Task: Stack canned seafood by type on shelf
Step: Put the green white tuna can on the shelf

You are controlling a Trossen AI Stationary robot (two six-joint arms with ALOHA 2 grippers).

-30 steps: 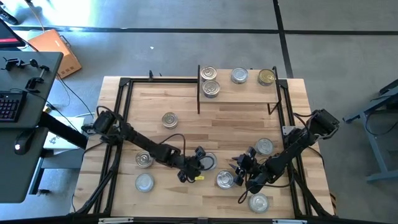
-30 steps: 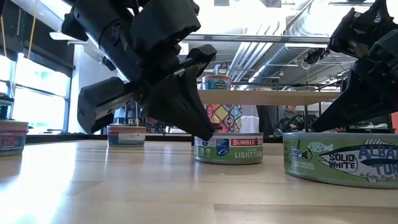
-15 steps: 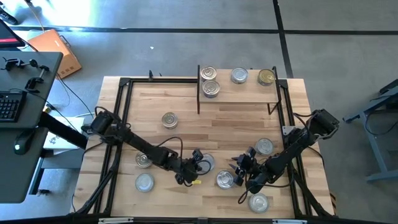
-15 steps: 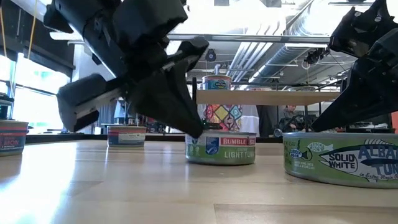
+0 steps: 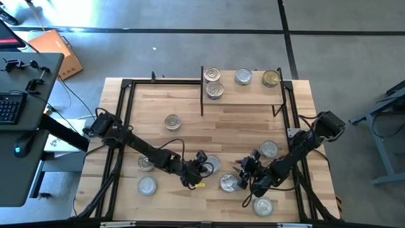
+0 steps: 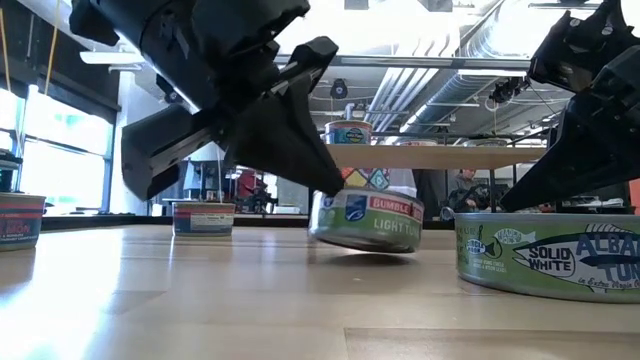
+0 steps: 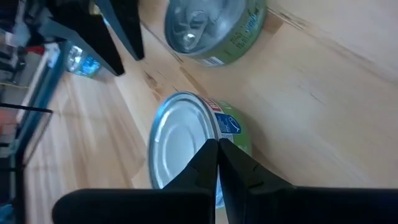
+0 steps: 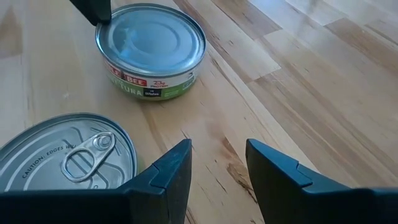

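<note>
High view: the left gripper [image 5: 197, 170] sits near the front middle of the butcher-block table [image 5: 253, 123], its closed tips touching the near-left edge of a short round silver tin with a green-and-red label [image 5: 211, 165]. The tin lies just ahead of the tips, toward the table's right. The right gripper [image 5: 243, 171] waits on the far side of a second silver tin with a ring-pull lid [image 5: 228, 183], near it but not on it. The small light-wood shelf on black legs [image 5: 243, 95] stands well apart at the back edge, already carrying tins.

Low view: the green-and-red tin [image 6: 366, 221] is tilted, its left rim lifted off the wood where the left gripper's dark tip [image 6: 330, 183] meets it. It is gripped by the rim. The wide green albacore tin [image 6: 545, 252] rests flat nearby.

Left wrist view: the left gripper's fingers [image 7: 239, 171] are pressed together with no gap, overlapping the lid edge of the labelled tin [image 7: 180, 140]; the tin's thin rim is between them. The ring-pull tin [image 7: 208, 28] lies beyond.

Right wrist view: the right gripper [image 8: 217, 163] stands part-open and empty over bare wood, the ring-pull tin [image 8: 62, 158] just to one side and the labelled tin [image 8: 151, 48] farther off.

Judging by this, the left arm is nearer the tilted tin, and its fingers already lift the tin by its rim.
</note>
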